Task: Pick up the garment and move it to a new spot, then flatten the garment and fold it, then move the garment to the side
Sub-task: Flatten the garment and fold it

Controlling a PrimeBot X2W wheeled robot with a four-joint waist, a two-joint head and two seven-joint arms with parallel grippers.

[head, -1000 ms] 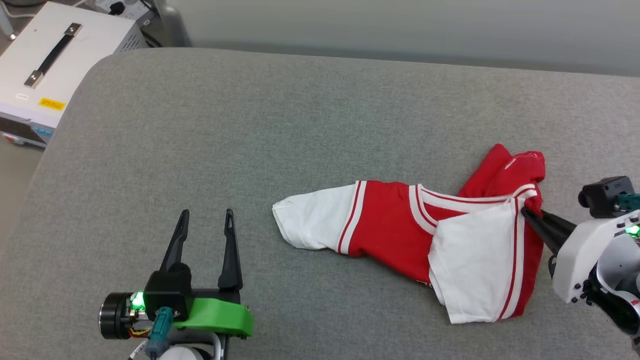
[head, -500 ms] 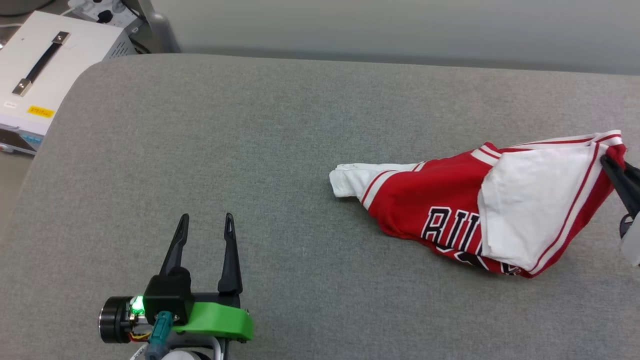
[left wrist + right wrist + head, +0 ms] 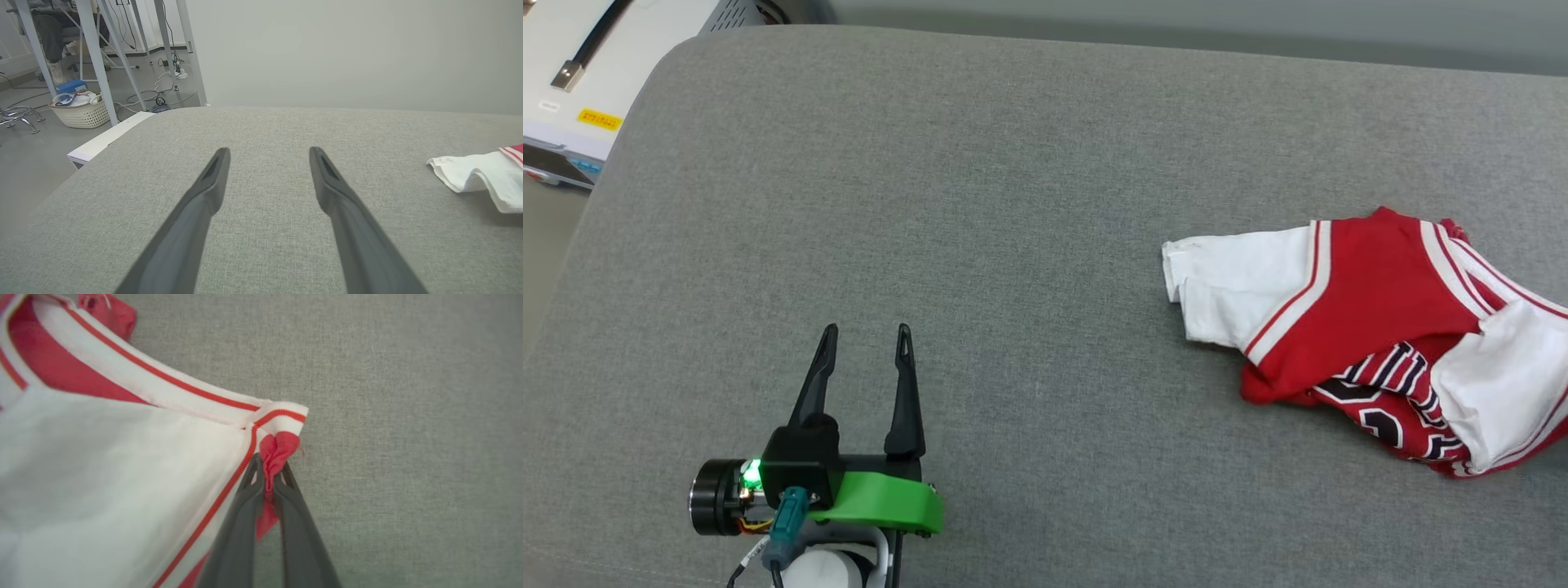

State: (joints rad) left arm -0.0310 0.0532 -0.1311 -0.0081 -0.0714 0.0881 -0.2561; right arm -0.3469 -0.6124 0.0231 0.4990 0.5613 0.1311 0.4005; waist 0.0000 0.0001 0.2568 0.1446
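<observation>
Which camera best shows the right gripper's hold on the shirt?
Right wrist view: the right gripper is shut on a bunched red fold of the shirt. Head view shows the shirt crumpled at the right edge; left wrist view, a white sleeve.

Grey fabric surface point(image 3: 947, 180), pale wall point(image 3: 347, 49) — white basket point(image 3: 83, 119); cables on floor point(image 3: 161, 100)

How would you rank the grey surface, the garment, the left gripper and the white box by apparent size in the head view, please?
1. grey surface
2. garment
3. left gripper and white box: alike; the box is farther and cropped, so unranked.
</observation>
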